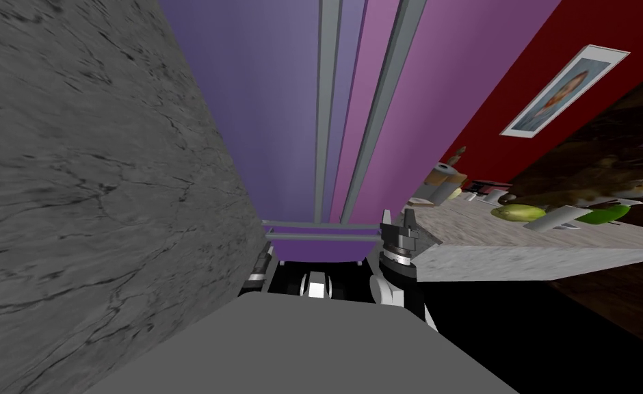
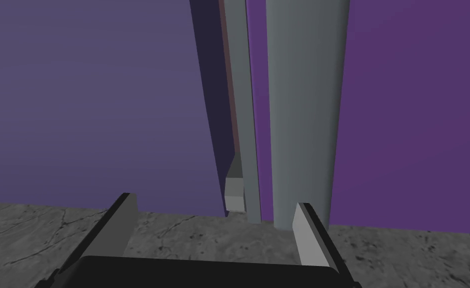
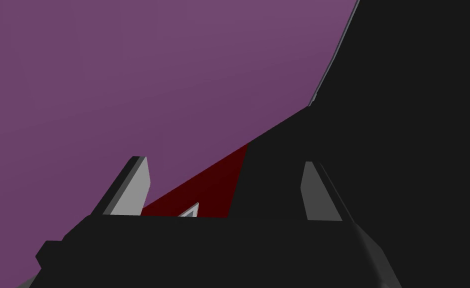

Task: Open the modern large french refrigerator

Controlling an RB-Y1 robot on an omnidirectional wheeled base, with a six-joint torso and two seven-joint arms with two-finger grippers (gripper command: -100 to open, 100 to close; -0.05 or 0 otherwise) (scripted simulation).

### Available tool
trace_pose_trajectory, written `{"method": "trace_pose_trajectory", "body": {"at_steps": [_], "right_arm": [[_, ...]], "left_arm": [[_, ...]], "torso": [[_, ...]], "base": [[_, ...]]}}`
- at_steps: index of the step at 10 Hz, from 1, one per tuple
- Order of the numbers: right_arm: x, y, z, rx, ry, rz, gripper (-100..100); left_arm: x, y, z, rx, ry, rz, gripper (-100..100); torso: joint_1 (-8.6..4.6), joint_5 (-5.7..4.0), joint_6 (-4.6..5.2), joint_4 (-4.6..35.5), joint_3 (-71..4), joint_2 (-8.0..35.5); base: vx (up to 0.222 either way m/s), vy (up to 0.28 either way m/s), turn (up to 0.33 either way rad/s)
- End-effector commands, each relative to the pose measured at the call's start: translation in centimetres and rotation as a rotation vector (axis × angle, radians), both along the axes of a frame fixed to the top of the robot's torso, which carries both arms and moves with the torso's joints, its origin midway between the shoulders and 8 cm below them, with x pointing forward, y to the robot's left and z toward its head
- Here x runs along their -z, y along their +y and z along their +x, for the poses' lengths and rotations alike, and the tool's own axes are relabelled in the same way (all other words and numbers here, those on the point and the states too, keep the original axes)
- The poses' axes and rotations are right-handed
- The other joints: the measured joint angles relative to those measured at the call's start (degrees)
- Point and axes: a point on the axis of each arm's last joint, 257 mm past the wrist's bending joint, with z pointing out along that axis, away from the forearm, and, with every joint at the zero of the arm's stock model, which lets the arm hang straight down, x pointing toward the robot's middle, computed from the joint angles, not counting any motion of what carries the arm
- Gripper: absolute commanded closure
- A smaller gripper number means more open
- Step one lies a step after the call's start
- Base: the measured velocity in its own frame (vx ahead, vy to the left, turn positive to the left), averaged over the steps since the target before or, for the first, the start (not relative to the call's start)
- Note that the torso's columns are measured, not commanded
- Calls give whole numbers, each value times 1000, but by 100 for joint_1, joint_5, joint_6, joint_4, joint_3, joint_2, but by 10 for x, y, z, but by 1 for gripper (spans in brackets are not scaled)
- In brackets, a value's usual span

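Observation:
The refrigerator is purple, with a bluish left door [image 1: 258, 102] and a pinker right door [image 1: 436, 102]. Two grey upright handles [image 1: 327, 102] [image 1: 388, 102] run along the middle seam. Below them is a drawer with a grey crossbar [image 1: 320, 236]. My left gripper [image 2: 214, 202] is open and holds nothing. It faces the seam a short way off, with the thick handle [image 2: 304, 110] just inside one finger and the thin handle [image 2: 241, 100] between the two. My right gripper [image 1: 397, 220] stands open by the right door's lower part; its fingers [image 3: 134, 185] point at that door [image 3: 154, 85].
A grey marbled wall [image 1: 74, 171] rises close on my left and runs under the left gripper [image 2: 54, 235]. On my right, a pale counter [image 1: 518, 260] carries a paper roll [image 1: 443, 181] and green items [image 1: 518, 213]. A framed portrait [image 1: 565, 90] hangs on the red wall.

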Motion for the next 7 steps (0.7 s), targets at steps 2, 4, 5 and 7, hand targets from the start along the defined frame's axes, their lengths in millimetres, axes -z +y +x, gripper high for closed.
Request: {"method": "trace_pose_trajectory", "body": {"at_steps": [2,4,5,7], "right_arm": [[0,0,0,0,0,0,0],[0,0,0,0,0,0,0],[0,0,0,0,0,0,0],[0,0,0,0,0,0,0]], "left_arm": [[19,-5,-9,2,36,-2,-100],[37,-16,-18,7,69,-12,-100],[44,-23,-23,10,82,-21,-100],[57,-41,-30,14,104,-47,-100]], "torso": [[3,0,-1,1,2,5],[1,0,0,0,1,2],[-2,-1,0,-3,-7,-12],[3,1,0,-2,-4,-5]], "base": [[57,7,-10],[86,0,-17],[129,7,-20],[112,5,-17]]}}
